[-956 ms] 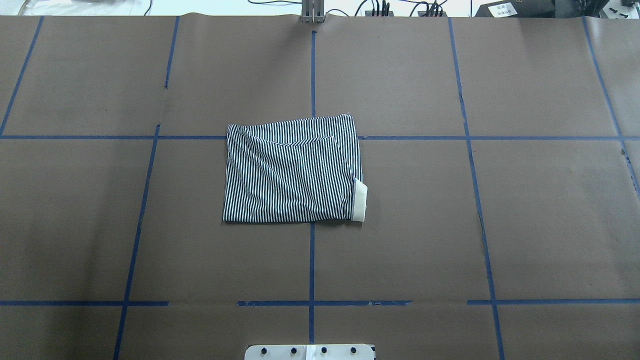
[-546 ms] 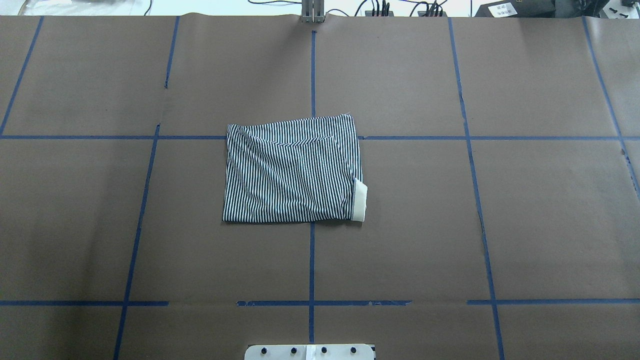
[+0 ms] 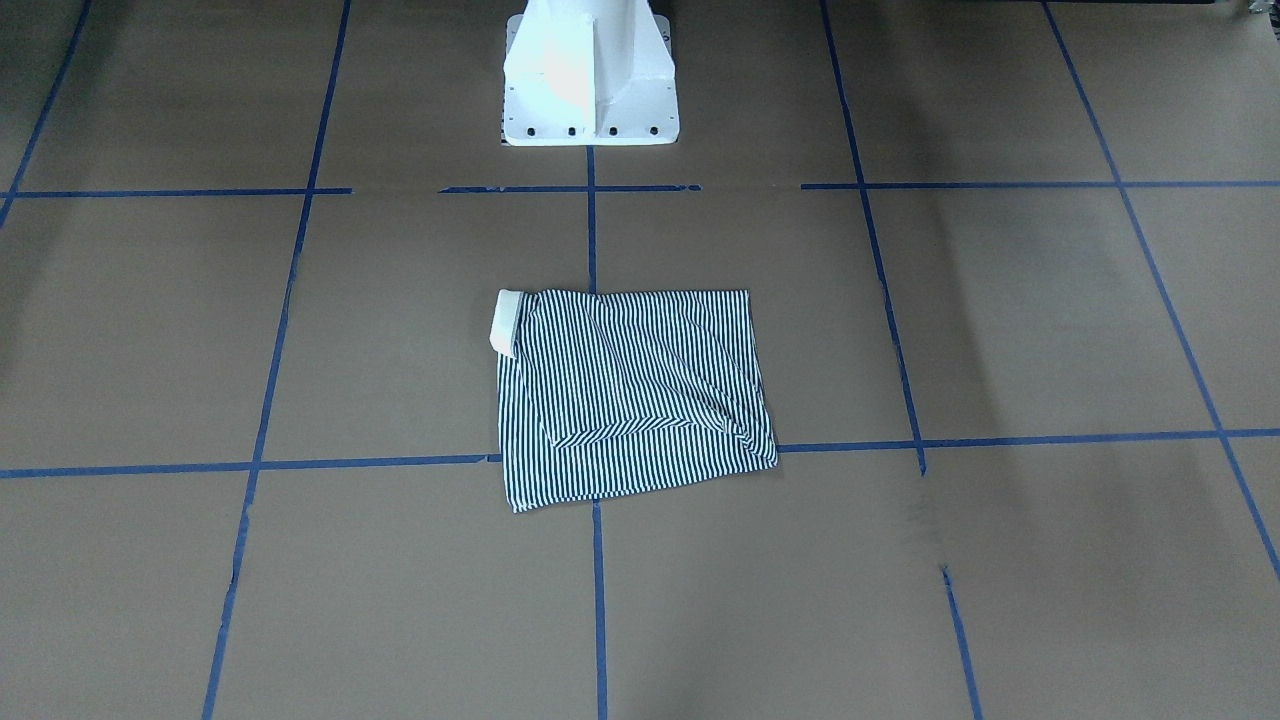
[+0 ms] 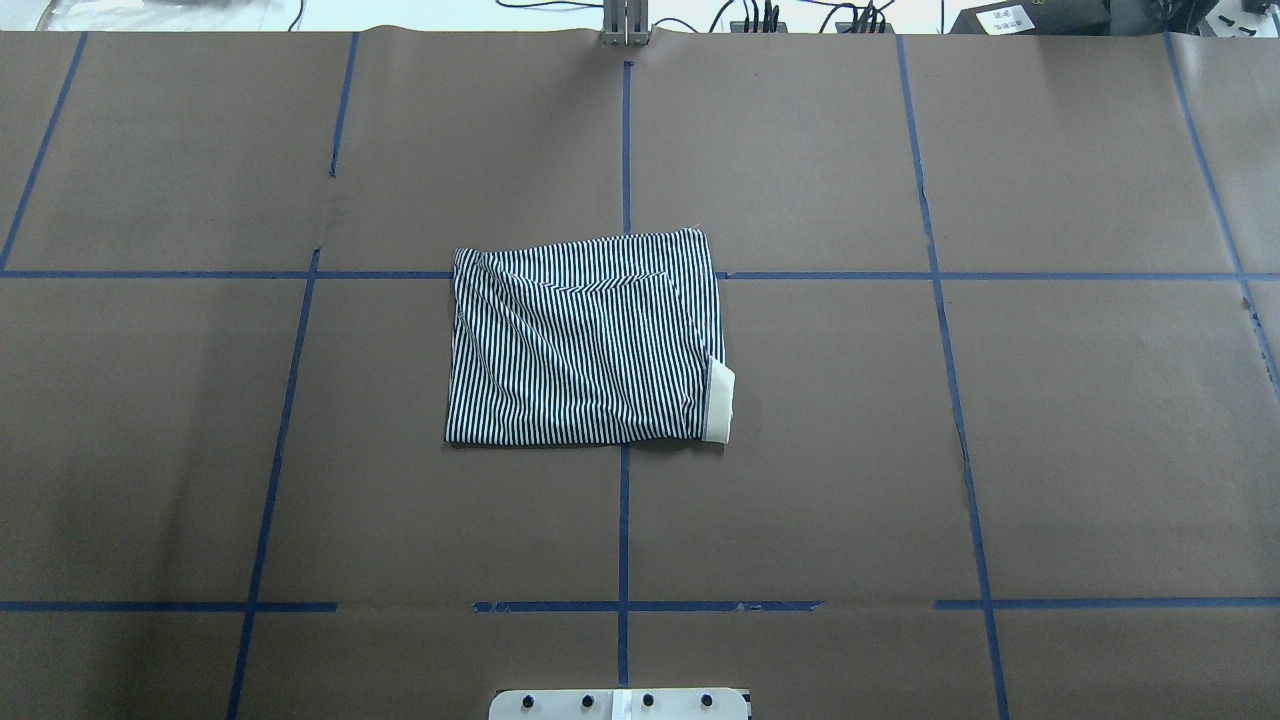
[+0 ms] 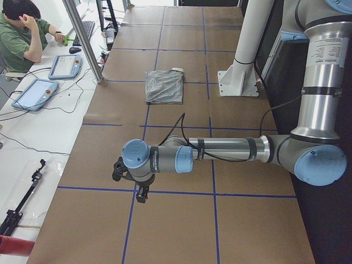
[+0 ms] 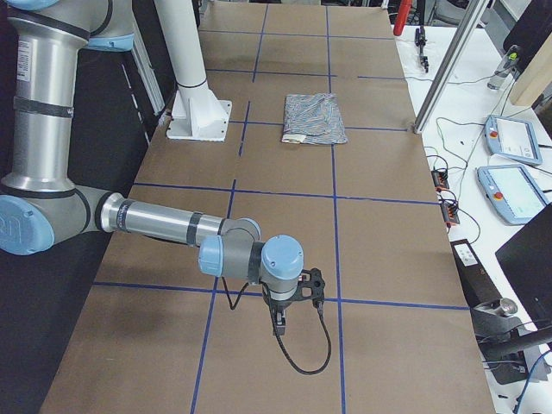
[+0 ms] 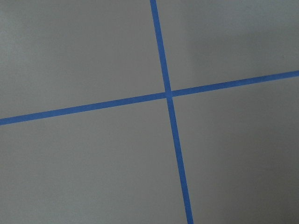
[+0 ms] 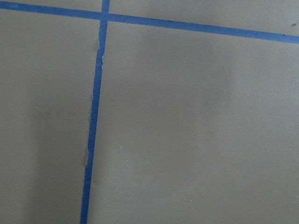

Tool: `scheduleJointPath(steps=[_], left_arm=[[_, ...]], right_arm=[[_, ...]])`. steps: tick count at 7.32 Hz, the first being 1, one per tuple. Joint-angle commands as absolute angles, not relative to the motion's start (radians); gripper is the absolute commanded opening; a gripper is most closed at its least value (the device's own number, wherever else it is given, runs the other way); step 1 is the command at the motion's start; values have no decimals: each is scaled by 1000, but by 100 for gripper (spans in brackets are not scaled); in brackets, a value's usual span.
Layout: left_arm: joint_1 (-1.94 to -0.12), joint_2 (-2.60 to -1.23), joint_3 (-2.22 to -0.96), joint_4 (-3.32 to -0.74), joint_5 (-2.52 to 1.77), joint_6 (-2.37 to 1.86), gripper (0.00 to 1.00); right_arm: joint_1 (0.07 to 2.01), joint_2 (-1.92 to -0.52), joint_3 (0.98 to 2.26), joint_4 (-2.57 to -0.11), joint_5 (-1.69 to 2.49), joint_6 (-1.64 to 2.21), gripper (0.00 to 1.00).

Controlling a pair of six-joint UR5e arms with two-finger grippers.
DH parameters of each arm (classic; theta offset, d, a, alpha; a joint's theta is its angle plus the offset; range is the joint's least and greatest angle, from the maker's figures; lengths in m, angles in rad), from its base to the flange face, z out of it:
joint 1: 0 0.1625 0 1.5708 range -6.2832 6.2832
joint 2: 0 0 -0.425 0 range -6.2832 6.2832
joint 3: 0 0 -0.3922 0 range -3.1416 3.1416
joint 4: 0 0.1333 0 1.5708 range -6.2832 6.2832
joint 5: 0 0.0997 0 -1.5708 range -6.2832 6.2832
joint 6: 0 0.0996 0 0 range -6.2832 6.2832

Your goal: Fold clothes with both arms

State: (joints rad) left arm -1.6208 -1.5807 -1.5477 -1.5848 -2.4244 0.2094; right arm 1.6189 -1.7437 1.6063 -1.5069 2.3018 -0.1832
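The shirt (image 4: 585, 340) lies folded into a flat rectangle in the middle of the worktop (image 4: 1050, 450), with its cream collar (image 4: 720, 402) sticking out at the corner nearest the robot, on its right. The left gripper (image 5: 140, 192) hangs high over bare worktop, well apart from the shirt, and the right gripper (image 6: 280, 321) does the same at the other end. Both show only in the side views, so I cannot tell whether they are spread or pressed together.
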Motion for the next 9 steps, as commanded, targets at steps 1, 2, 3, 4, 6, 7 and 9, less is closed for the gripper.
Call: scheduleJointPath(steps=[1, 2, 3, 4, 6, 7, 9], left_arm=[[-1621, -1577, -1559, -1586, -2425, 204, 100], [-1621, -1577, -1557, -1586, -2425, 204, 100], [-1618, -1578, -1559, -1586, -2425, 203, 100], [-1618, -1578, -1557, -1586, -2425, 202, 100], [-1618, -1578, -1557, -1586, -2425, 204, 100], [-1618, -1578, -1557, -1586, -2425, 204, 100], [-1618, -1578, -1557, -1586, -2425, 204, 100]], right_arm=[[1620, -1750, 1608, -1506, 2296, -187, 100], [1620, -1765, 1608, -1506, 2299, -186, 100], [1620, -1778, 1606, -1479, 2301, -186, 100], [1620, -1779, 1602, -1444, 2299, -183, 100], [1620, -1779, 1600, -1443, 2301, -175, 100], [1620, -1779, 1600, -1443, 2301, -175, 100], [1620, -1779, 1588, -1443, 2301, -175, 100]])
